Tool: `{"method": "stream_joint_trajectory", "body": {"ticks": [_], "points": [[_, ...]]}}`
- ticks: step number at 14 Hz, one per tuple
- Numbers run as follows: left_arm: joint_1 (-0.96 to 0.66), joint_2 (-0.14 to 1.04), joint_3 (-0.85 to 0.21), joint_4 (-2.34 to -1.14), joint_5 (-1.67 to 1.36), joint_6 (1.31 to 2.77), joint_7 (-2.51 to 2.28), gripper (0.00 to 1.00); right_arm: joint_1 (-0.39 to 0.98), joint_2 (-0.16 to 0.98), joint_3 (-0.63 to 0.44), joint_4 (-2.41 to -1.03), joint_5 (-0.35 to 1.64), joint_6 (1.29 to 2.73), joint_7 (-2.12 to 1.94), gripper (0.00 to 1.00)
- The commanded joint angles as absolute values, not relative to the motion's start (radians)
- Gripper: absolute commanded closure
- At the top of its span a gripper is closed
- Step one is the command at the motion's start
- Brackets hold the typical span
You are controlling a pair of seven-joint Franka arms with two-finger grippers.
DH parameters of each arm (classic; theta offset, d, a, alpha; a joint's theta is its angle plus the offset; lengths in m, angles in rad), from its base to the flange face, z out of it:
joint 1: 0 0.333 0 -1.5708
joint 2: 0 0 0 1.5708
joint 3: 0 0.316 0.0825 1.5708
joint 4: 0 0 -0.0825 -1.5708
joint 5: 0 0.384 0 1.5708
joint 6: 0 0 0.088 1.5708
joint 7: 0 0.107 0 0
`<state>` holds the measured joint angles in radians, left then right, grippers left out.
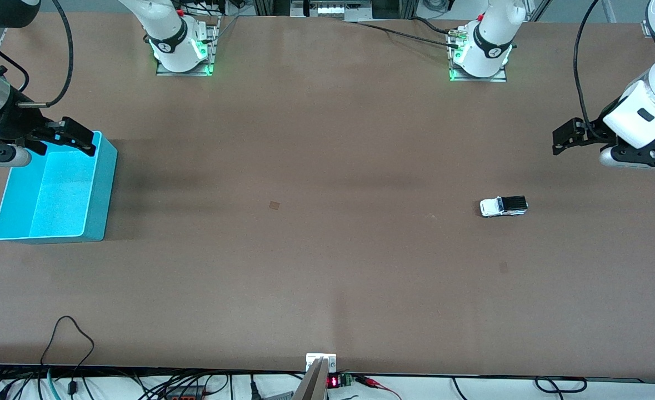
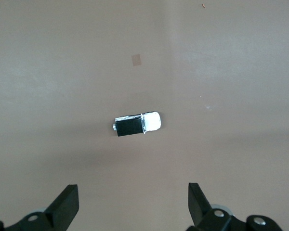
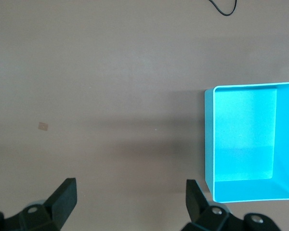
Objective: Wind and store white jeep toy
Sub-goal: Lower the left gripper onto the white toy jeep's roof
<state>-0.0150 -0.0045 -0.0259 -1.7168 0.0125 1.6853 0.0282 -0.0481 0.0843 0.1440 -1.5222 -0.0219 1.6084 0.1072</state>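
First, check the left gripper (image 1: 561, 138): it hangs in the air over the worktop (image 1: 327, 266) at the left arm's end, close to that short edge, and its fingers (image 2: 65, 207) are spread wide with nothing between them. In the left wrist view you see both fingertips well apart, with bare worktop in the gap.

From that gripper, look down to the white jeep toy (image 1: 503, 206). It stands on its wheels on the worktop, toward the left arm's end, about midway between the edge where the bases stand and the edge nearest the front camera. Its white bonnet points toward the right arm's end and its glossy black roof lies toward the left arm's end. The toy is well apart from both grippers and touches nothing but the worktop.

Next, check the right gripper (image 1: 77, 137): it hangs high over the bare worktop beside the turquoise bin (image 1: 96, 189) at the right arm's end, on the bin's side toward the worktop's middle. Its fingers (image 3: 62, 197) are likewise spread, and they hold nothing.

The bin sits upright near the short edge at the right arm's end, open side up, with nothing visible inside. A small brown patch (image 1: 274, 205) marks the worktop near its middle, between bin and toy.
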Motion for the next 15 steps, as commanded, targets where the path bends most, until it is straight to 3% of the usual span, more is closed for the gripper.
{"method": "stream_joint_trajectory", "body": {"ticks": [1,9,15], "points": [[-0.025,0.009,-0.014,-1.690,0.022,1.677,0.052,0.00,-0.049,0.087,0.147,-1.505,-0.032,1.592,0.106,0.00],[-0.021,0.023,-0.014,-1.690,0.029,1.651,0.044,0.00,-0.051,0.086,0.149,-1.505,-0.032,1.594,0.106,0.00],[-0.031,0.040,-0.021,-1.686,0.029,1.510,0.146,0.00,-0.051,0.087,0.147,-1.505,-0.032,1.594,0.106,0.00]]}}
